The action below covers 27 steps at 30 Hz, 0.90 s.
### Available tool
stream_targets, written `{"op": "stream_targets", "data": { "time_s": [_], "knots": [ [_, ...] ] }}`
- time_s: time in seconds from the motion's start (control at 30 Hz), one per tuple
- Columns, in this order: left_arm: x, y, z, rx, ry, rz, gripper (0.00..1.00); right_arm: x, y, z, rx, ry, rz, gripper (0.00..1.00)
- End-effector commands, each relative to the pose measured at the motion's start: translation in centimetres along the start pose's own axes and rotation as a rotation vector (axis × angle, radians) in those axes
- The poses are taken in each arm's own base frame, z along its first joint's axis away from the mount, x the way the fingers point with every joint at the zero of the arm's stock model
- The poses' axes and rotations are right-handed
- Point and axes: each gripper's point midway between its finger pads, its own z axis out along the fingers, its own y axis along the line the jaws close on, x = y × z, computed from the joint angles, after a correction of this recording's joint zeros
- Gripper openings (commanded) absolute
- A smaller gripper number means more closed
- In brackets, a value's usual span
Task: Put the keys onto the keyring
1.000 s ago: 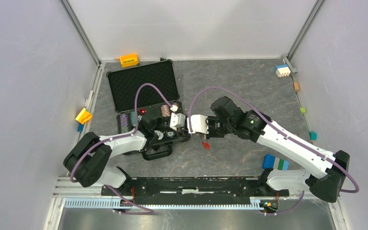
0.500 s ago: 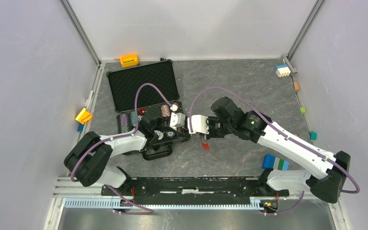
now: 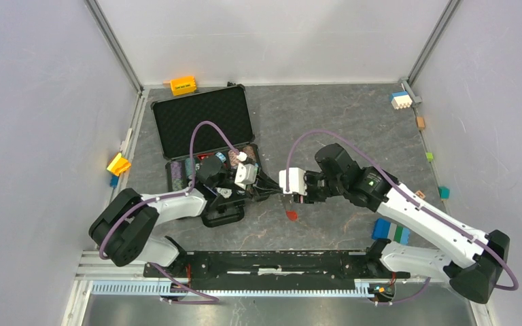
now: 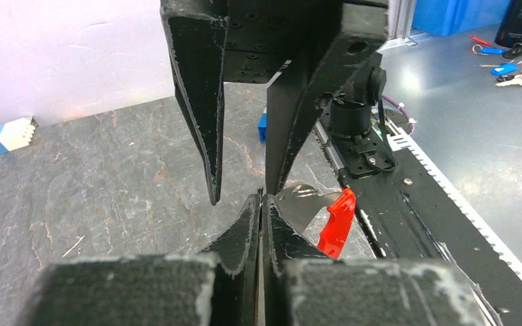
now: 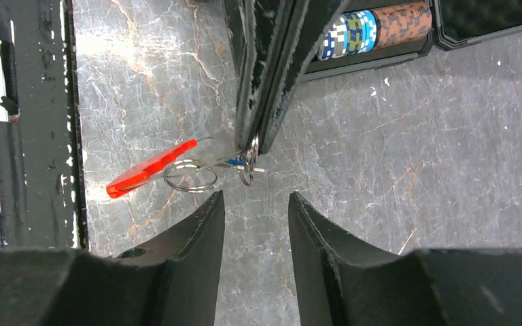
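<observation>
Keyring (image 5: 151, 170): passed R to L. Left gripper (image 4: 260, 204) now pinched tight on ring end, red tag hanging free over tabletop (image 3: 353, 129). Right gripper (image 5: 255, 197) just let go, jaws apart, pulled back just beside. Blue key (image 5: 234, 161) at ring; threaded or not, can't tell. Prob. freeing R to re-grip at keyring.

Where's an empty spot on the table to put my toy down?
The marbled grey tabletop is bare at the back, between the open black foam-lined case and the white-and-blue block. The middle is crowded: the left hand and right hand meet at the red-tagged silvery keyring.
</observation>
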Motion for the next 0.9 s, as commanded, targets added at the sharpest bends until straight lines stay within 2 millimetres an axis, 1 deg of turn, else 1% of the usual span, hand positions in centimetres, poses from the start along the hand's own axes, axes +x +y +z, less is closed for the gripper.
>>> {"op": "stream_targets", "data": {
  "time_s": [0.0, 0.13, 0.27, 0.4, 0.5, 0.63, 0.87],
  "knots": [
    [-2.6, -1.4, 0.0, 0.063, -0.060, 0.063, 0.02, -2.0, -0.3, -0.8, 0.010, -0.120, -0.022, 0.43],
    [-3.0, -2.1, -0.2, 0.091, -0.065, 0.077, 0.02, -2.7, 0.1, -1.1, -0.015, -0.175, -0.045, 0.41],
    [-3.1, -2.7, -0.3, 0.124, -0.061, 0.096, 0.02, -3.7, 1.1, -1.4, -0.069, -0.239, -0.080, 0.41],
    [-3.1, -3.0, -0.3, 0.143, -0.060, 0.103, 0.02, -4.0, 2.1, -1.1, -0.124, -0.267, -0.088, 0.39],
    [-3.1, -3.2, -0.3, 0.156, -0.059, 0.106, 0.02, -4.0, 2.4, -0.8, -0.147, -0.270, -0.086, 0.34],
    [-3.0, -3.5, -0.3, 0.168, -0.057, 0.109, 0.02, -4.1, 2.8, -0.7, -0.172, -0.279, -0.087, 0.22],
    [-3.1, -3.7, -0.3, 0.183, -0.059, 0.117, 0.02, -4.0, 3.4, -0.4, -0.201, -0.292, -0.083, 0.10]
  ]
}}
